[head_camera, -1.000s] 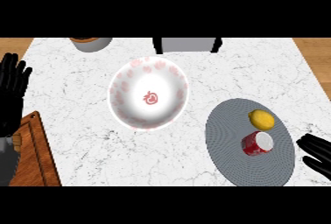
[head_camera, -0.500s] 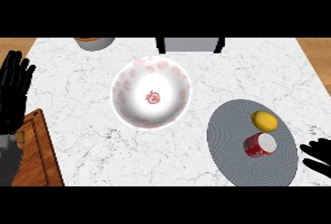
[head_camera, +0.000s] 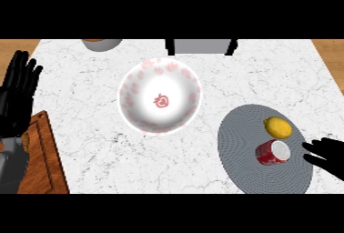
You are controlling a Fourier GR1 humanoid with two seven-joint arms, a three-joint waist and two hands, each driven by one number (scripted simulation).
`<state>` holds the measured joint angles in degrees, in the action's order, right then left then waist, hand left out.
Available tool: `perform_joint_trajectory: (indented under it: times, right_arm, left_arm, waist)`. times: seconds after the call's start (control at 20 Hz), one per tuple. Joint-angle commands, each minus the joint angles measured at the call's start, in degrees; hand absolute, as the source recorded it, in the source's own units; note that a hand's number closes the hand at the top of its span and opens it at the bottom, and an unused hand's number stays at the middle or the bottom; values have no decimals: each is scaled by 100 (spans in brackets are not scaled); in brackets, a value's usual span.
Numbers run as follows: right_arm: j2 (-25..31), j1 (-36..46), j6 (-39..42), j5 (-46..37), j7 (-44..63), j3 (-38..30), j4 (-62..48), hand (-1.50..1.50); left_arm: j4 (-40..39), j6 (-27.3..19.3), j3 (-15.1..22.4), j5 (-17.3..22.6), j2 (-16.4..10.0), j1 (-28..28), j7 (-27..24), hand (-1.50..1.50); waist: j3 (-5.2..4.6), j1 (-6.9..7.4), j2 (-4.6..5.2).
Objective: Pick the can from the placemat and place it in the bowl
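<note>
Can [head_camera: 272, 152] sits on the placemat [head_camera: 245, 136] near right beside the lemon [head_camera: 277, 127], and my right hand [head_camera: 327, 154] has edged closer, fingers spread and holding nothing, so I judge grasping comes next; left hand [head_camera: 17, 95] rests open at left.

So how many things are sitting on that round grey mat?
2. A yellow lemon lies toward the far right of the placemat, and a red can sits just nearer than it, close to the right hand. Nothing seems hidden.
</note>
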<state>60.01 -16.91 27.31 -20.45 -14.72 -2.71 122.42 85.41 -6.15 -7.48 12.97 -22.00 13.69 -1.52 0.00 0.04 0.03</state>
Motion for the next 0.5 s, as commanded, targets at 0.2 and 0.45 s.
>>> perform_joint_trajectory:
  times: [0.2,0.45]
  right_arm:
    - [-981,812,354,-991,328,916,-564,-150]
    - [-1430,1163,334,-1506,-42,889,-1386,-150]
  left_arm:
    - [201,34,-2,-162,299,-327,-228,0]
    - [-260,287,-250,-139,134,37,-247,0]
  waist:
    - [-1,32,-1]
    - [-1,0,1]
